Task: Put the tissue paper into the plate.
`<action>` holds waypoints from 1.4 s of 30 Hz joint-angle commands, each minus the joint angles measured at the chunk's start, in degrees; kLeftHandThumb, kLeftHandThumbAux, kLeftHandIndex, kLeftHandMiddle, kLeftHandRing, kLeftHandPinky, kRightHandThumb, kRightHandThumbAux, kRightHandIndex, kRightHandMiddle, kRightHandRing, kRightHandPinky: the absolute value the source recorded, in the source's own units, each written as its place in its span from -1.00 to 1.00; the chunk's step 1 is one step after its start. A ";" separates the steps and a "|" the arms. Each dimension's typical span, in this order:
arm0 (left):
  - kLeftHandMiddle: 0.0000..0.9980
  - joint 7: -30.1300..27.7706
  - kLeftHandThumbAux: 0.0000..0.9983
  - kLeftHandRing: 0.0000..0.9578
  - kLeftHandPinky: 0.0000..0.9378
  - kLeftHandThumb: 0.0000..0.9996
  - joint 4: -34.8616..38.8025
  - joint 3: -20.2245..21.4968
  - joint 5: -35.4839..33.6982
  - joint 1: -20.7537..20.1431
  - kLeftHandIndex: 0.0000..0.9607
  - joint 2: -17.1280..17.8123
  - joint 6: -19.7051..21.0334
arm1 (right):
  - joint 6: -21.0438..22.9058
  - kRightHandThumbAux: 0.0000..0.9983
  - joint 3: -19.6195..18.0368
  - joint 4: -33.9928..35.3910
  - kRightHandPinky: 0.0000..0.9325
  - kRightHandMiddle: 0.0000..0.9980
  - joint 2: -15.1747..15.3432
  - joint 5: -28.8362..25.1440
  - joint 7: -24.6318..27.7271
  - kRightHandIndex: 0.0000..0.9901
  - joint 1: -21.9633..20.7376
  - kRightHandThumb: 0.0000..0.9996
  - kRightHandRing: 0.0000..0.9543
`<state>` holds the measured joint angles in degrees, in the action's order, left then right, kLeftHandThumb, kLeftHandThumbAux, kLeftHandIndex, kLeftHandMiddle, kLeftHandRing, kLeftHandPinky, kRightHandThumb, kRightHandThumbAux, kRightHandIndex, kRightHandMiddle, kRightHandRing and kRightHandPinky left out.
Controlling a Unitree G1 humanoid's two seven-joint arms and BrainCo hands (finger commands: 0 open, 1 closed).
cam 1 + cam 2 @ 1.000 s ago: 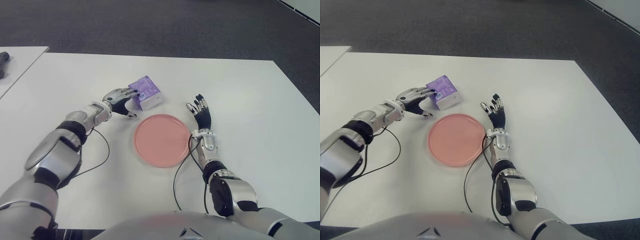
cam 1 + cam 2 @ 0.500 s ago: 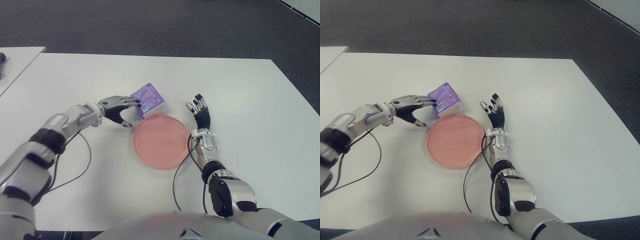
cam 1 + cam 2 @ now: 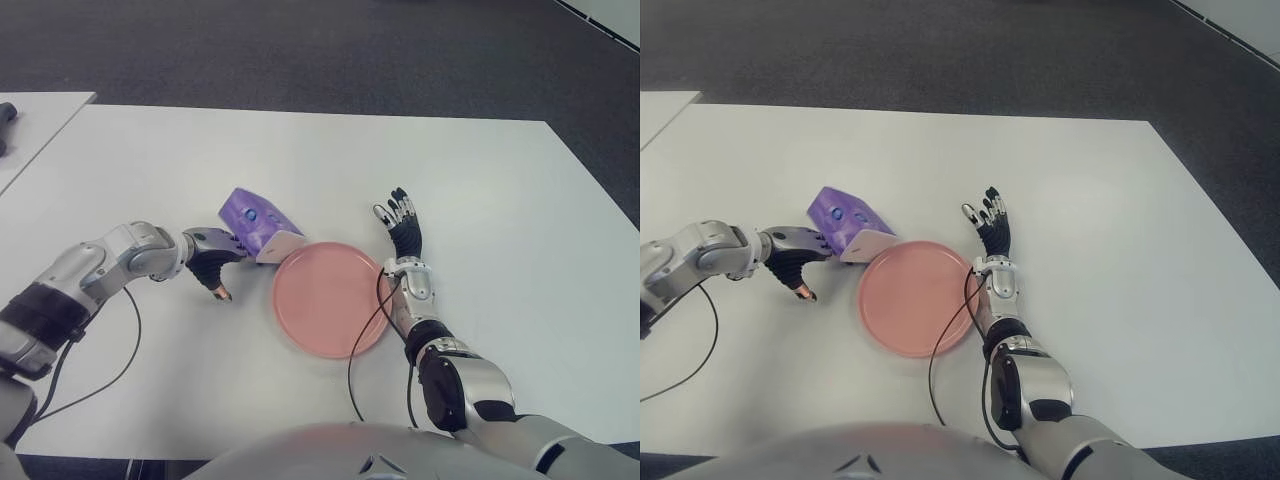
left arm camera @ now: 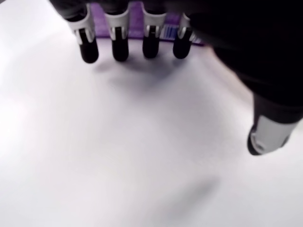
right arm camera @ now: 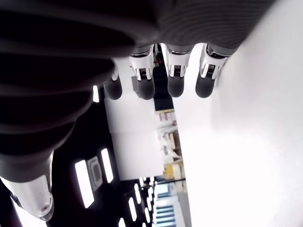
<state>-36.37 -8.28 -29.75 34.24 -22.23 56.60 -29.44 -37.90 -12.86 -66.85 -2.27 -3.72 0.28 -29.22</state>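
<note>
The purple tissue pack (image 3: 254, 219) stands tipped up on the white table (image 3: 500, 170), its white lower end touching the left rim of the pink plate (image 3: 333, 298). My left hand (image 3: 221, 266) is just left of the pack. In the left wrist view its four fingertips (image 4: 120, 49) are stretched out against the purple pack (image 4: 135, 13), while the thumb (image 4: 265, 136) stays apart over bare table. The hand does not grip the pack. My right hand (image 3: 400, 222) shows beside the plate's right rim, fingers (image 5: 172, 84) straight and holding nothing.
A black cable (image 3: 120, 355) trails from the left arm over the near table. Another cable (image 3: 358, 345) loops by the plate's near-right rim. A second white table (image 3: 40, 112) with a dark object (image 3: 5, 125) is at far left. Dark floor lies beyond.
My left hand has drawn back toward me and to the left, dragging the tissue pack along and tipping it up onto the plate's left rim. The right hand has stayed put.
</note>
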 commanded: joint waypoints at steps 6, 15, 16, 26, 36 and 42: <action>-0.81 -6.17 0.19 -0.84 -0.78 -1.00 7.41 2.71 5.25 3.00 -0.81 1.95 3.45 | 4.90 0.30 -0.71 -4.17 -0.87 -0.90 -0.90 -1.03 0.23 -0.93 5.11 -0.79 -0.94; -0.83 -10.29 0.20 -0.86 -0.80 -1.00 11.11 4.64 7.37 3.26 -0.84 2.22 5.06 | 4.13 0.30 -1.11 -4.01 -0.86 -0.88 -1.30 -1.33 0.68 -0.91 5.06 -0.79 -0.92; -0.83 -10.27 0.20 -0.86 -0.80 -1.00 11.30 4.87 7.70 3.45 -0.84 2.27 5.07 | 3.85 0.30 -1.18 -3.92 -0.86 -0.88 -1.38 -1.38 0.81 -0.91 5.10 -0.79 -0.93; -0.83 -9.56 0.19 -0.86 -0.81 -1.00 11.23 6.13 8.90 4.14 -0.86 2.07 3.97 | 3.55 0.29 -1.30 -3.52 -0.89 -0.91 -1.65 -1.28 1.61 -0.91 5.30 -0.80 -0.95; -0.83 -11.35 0.24 -0.86 -0.79 -1.00 11.58 7.02 8.08 3.74 -0.87 1.46 4.81 | 3.57 0.29 -1.28 -3.67 -0.89 -0.93 -1.57 -1.08 1.13 -0.92 5.55 -0.80 -0.96; -0.78 -15.24 0.25 -0.81 -0.73 -1.00 15.91 12.37 0.64 2.63 -0.82 5.12 5.54 | 3.56 0.29 -1.35 -3.96 -0.87 -0.91 -1.50 -1.03 0.92 -0.92 5.72 -0.79 -0.94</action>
<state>-48.26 4.81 -20.93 39.01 -18.85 58.82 -24.66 -37.87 -13.93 -66.93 -2.65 -4.19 1.87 -29.34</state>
